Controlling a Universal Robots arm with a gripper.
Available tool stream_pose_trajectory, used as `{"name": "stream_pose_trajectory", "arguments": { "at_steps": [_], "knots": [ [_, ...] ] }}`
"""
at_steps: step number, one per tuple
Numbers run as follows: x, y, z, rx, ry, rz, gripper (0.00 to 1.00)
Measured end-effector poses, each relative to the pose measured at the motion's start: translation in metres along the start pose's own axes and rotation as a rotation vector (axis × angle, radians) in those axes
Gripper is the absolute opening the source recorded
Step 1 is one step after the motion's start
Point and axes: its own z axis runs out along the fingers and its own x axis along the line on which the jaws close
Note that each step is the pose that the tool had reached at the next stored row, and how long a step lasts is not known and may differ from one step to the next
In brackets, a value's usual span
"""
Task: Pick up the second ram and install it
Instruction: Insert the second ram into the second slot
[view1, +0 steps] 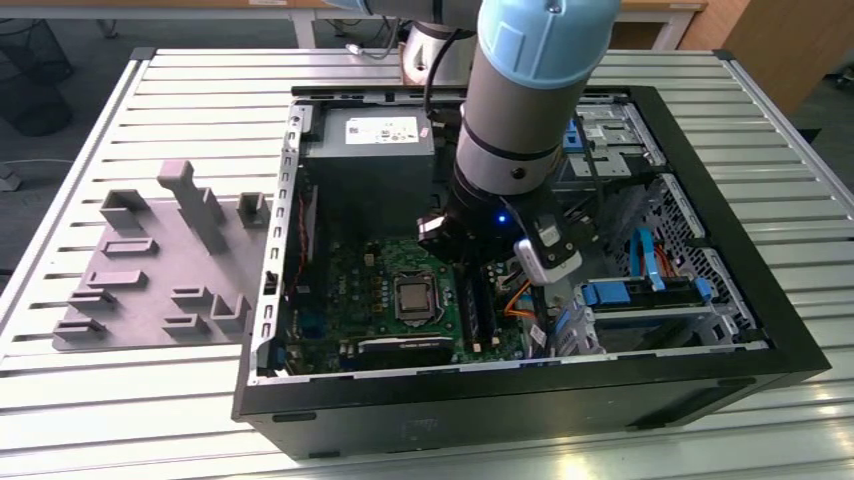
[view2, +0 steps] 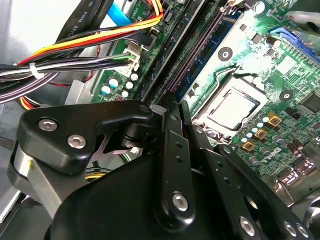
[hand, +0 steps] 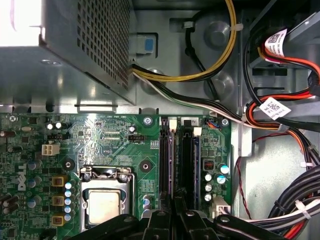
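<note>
My gripper (view1: 463, 252) is low inside the open computer case (view1: 747, 330), over the green motherboard (view1: 340, 290) beside the processor socket (view1: 415, 297). In both wrist views its black fingers (view2: 170, 150) stand close together at the near end of the long black memory slots (hand: 166, 155). The second ram (view2: 196, 52) shows as a thin edge-on strip. It runs away from the fingertips along a slot (hand: 173, 160), and my gripper (view2: 173, 107) is shut on its near end. The slot next to it (hand: 189, 160) is dark with a bluish edge.
Bundled cables (view2: 75, 55) and red and black wires (hand: 295, 200) crowd the side of the slots away from the socket (hand: 104, 202). The power supply box (view1: 367, 150) fills the case's far left corner. Blue drive bays (view1: 641, 290) sit at the exterior view's right. A grey parts fixture (view1: 160, 260) lies beside the case.
</note>
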Motion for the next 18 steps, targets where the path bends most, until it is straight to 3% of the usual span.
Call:
{"name": "stream_pose_trajectory", "arguments": {
  "at_steps": [7,8,18],
  "knots": [
    [0.0001,0.0001,-0.0028,-0.0001,0.0001,0.000,0.14],
    [0.0000,0.0001,-0.0045,0.0006,0.0014,-0.019,0.14],
    [-0.0002,-0.0009,-0.0013,0.0008,0.0046,-0.029,0.14]
  ]
}}
